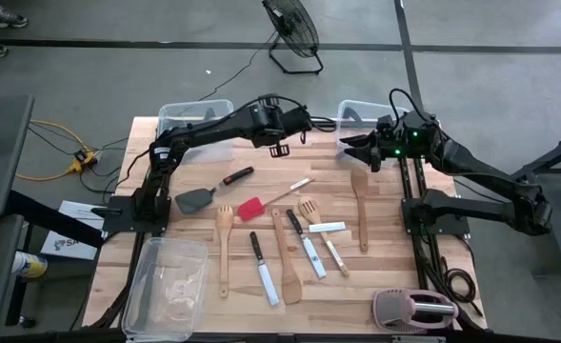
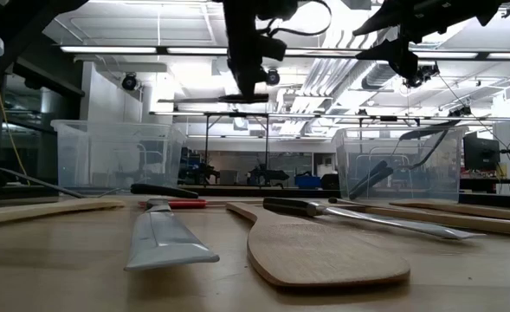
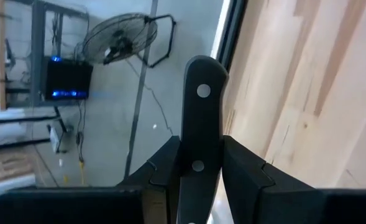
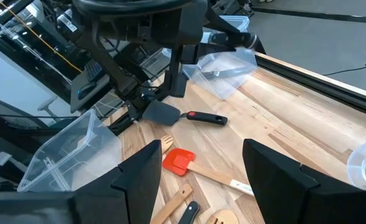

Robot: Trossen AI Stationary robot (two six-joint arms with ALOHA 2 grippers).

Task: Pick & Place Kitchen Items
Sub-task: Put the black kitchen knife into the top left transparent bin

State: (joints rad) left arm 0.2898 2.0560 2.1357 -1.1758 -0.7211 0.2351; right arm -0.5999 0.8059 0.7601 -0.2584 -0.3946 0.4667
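Observation:
My left gripper (image 1: 280, 145) hangs high over the far middle of the table, between the two far clear bins, shut on a black-handled knife (image 3: 201, 106). The knife's blade is hidden behind the gripper. My right gripper (image 1: 358, 152) waits open, holding nothing, above the table beside the far right bin (image 1: 361, 114). Flat on the wood lie the other kitchen items: a grey spatula (image 1: 204, 195), a red spatula (image 1: 251, 208), wooden spoons (image 1: 225, 246), a forked turner (image 1: 309, 208), a wooden spatula (image 1: 361, 205) and white-bladed knives (image 1: 264, 272). My left gripper pinches the knife's black riveted handle (image 3: 198, 168) between its two fingers, one on each narrow edge, the riveted flat side facing the wrist camera. The handle runs along the fingers and its butt end (image 3: 201, 71) juts past the fingertips. The knife is lifted clear of the table.
A clear bin (image 1: 194, 119) stands at the far left and another (image 1: 166, 286) at the near left corner. A pink-and-grey toaster (image 1: 413, 310) sits at the near right. Bare wood shows along the far edge between the bins. A fan (image 1: 294, 29) stands on the floor beyond.

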